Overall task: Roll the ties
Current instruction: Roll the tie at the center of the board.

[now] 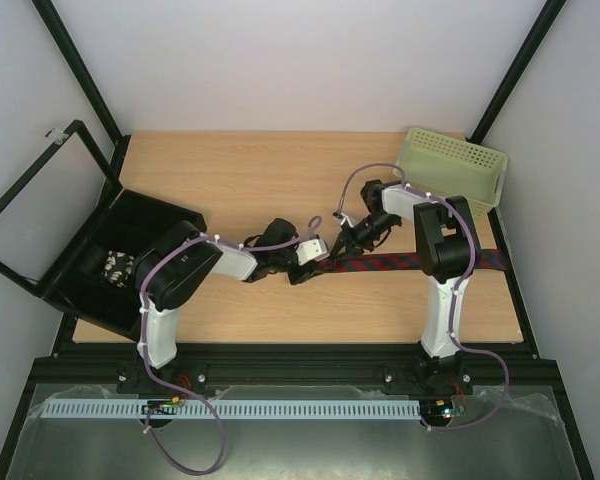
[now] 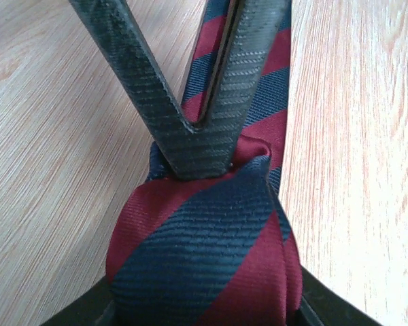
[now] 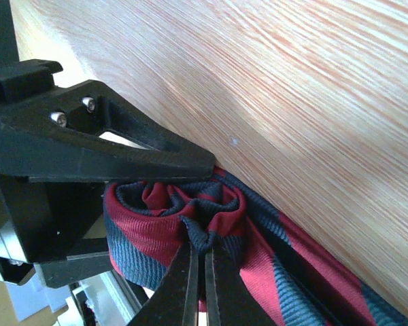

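Observation:
A dark red tie [image 1: 400,263] with navy diagonal stripes lies flat across the right half of the table. Its left end is wound into a small roll [image 2: 204,251]. My left gripper [image 1: 318,262] has that roll between its two jaws, which press on both of its sides. In the right wrist view one left finger [image 3: 109,146] lies over the top of the roll [image 3: 156,224]. My right gripper [image 3: 204,248] is shut on a fold of fabric at the roll's centre. Seen from the left wrist, the right gripper [image 2: 197,153] forms a black V at the roll's far side.
A pale green perforated basket [image 1: 452,165] stands at the back right corner. An open black box [image 1: 130,250] with something patterned inside sits at the left edge, its lid frame [image 1: 40,200] raised beside it. The right arm's column [image 1: 442,290] rises over the tie.

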Robot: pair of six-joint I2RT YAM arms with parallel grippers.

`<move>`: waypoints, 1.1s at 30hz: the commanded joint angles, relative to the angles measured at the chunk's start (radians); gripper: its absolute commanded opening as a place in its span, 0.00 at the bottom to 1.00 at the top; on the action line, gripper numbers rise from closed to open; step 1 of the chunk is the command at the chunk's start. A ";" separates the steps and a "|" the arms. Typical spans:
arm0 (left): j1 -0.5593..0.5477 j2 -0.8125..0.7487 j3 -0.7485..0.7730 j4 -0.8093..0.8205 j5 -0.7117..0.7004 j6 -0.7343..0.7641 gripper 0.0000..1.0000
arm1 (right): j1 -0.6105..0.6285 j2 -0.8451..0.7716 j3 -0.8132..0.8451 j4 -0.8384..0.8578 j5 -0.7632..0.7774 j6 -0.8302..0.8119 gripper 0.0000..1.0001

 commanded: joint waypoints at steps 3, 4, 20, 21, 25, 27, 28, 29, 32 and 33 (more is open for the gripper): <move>0.002 0.014 -0.022 -0.099 -0.017 -0.043 0.33 | 0.024 -0.038 0.028 -0.098 -0.062 -0.001 0.01; 0.001 0.005 -0.029 -0.099 -0.019 -0.045 0.31 | 0.028 -0.045 0.027 -0.101 -0.069 0.007 0.01; -0.002 -0.045 -0.077 -0.107 0.001 -0.065 0.67 | 0.019 -0.018 -0.183 0.173 0.333 -0.028 0.01; 0.004 -0.053 -0.083 -0.090 0.021 -0.070 0.72 | 0.018 -0.022 -0.185 0.180 0.334 -0.024 0.01; 0.014 -0.081 -0.117 -0.013 0.108 -0.065 0.82 | 0.023 -0.031 -0.208 0.210 0.329 -0.015 0.01; 0.014 -0.079 -0.124 0.038 0.152 -0.072 0.84 | 0.025 -0.030 -0.218 0.229 0.320 -0.007 0.01; 0.013 -0.072 -0.123 0.067 0.167 -0.089 0.84 | 0.028 -0.030 -0.222 0.237 0.311 0.000 0.01; 0.013 -0.061 -0.113 0.095 0.171 -0.118 0.84 | 0.031 -0.028 -0.220 0.242 0.301 0.007 0.01; 0.013 -0.006 -0.071 0.150 0.132 -0.206 0.78 | 0.047 -0.021 -0.208 0.254 0.277 0.028 0.02; 0.013 0.009 -0.057 0.154 0.110 -0.222 0.73 | 0.051 -0.019 -0.204 0.257 0.271 0.034 0.01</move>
